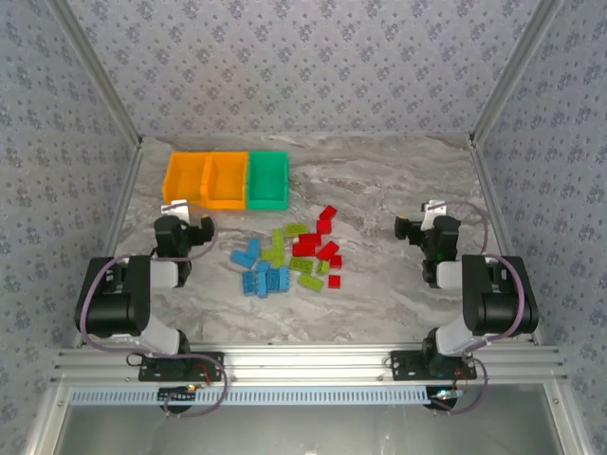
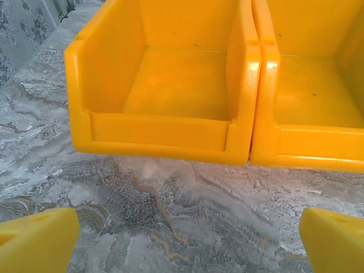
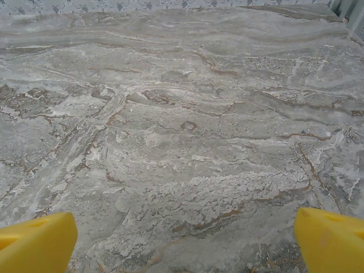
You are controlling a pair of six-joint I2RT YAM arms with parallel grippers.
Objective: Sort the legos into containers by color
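Note:
Several legos lie loose mid-table: blue ones [image 1: 261, 270] at the left, lime green ones [image 1: 289, 248] in the middle, red ones [image 1: 322, 242] at the right. The containers stand in a row at the back left: two orange bins [image 1: 207, 178] and a green bin [image 1: 267, 178], all empty. My left gripper [image 1: 186, 216] hovers open just in front of the orange bins [image 2: 170, 85], its yellow fingertips [image 2: 37, 242] wide apart over bare table. My right gripper [image 1: 427, 218] is open at the right, its fingertips [image 3: 330, 239] wide over marble.
The grey marble tabletop [image 1: 379, 190] is walled by patterned panels at the back and both sides. Free room lies between the brick pile and the right arm, and behind the bricks to the right of the green bin.

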